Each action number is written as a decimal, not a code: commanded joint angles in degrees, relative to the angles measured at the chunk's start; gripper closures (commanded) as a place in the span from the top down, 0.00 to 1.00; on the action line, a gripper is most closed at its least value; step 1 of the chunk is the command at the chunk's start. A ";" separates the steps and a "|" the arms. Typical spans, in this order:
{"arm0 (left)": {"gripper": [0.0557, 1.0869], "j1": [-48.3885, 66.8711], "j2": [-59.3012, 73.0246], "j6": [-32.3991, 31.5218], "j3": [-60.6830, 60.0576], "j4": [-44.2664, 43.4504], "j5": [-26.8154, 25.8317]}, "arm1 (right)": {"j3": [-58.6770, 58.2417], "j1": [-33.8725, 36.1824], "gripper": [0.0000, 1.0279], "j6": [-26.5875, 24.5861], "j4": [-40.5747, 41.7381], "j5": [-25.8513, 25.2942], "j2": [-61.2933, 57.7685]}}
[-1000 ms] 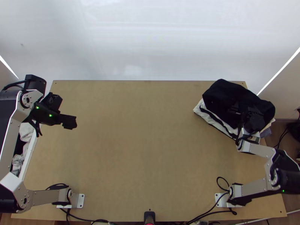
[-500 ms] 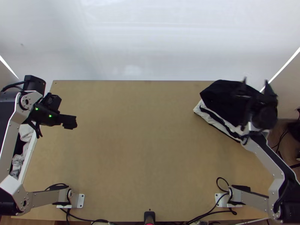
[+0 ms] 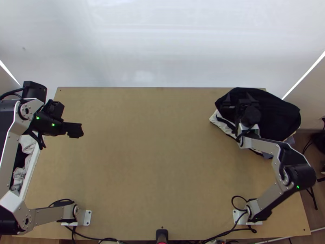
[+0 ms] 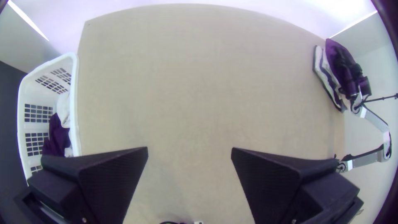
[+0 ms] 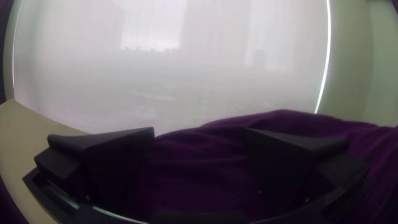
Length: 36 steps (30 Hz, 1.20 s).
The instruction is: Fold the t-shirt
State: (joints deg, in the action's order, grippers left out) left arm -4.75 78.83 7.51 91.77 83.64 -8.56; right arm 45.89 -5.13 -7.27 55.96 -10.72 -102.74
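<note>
Light wooden table (image 3: 158, 162), white backdrop (image 3: 162, 44) behind, white basket (image 4: 74, 95) along left edge, black cloth (image 3: 278, 112) bunched atop cloth stack (image 3: 222, 124) at far right corner, right gripper (image 3: 239, 98) over it, left gripper (image 3: 73, 118) over left side, both wide open, nothing gripped.

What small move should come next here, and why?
The right claw should probably ease up and away from the dark cloth: its fingers stand apart over it, and the cloth lies on top of the pale layers, where it seems placed.
</note>
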 commanded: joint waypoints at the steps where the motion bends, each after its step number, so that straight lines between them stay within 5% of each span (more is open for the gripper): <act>1: 0.95 -0.34 -0.78 -1.88 -1.94 -1.28 -2.34 | -1.24 -0.85 0.96 2.26 0.81 -2.37 -6.07; 10: 0.95 -0.78 -2.45 -2.06 -3.44 -1.55 -3.04 | -2.38 0.91 0.96 2.96 0.72 -4.40 2.63; 14: 0.95 -1.05 -3.42 -2.06 -3.88 -1.55 -3.04 | -0.54 7.32 0.96 1.91 0.72 -5.36 8.61; 23: 0.95 -1.13 -4.56 -2.06 -4.40 -1.46 -3.13 | 0.25 21.03 0.96 3.40 1.08 -5.89 1.49; 36: 0.95 -0.78 -4.38 -3.11 -2.56 -1.55 -3.31 | -3.79 20.51 0.96 5.42 1.08 -5.89 -2.20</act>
State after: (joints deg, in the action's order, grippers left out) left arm -5.78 74.50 5.02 88.44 82.15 -11.84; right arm 44.64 15.62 -2.55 57.80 -16.51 -103.44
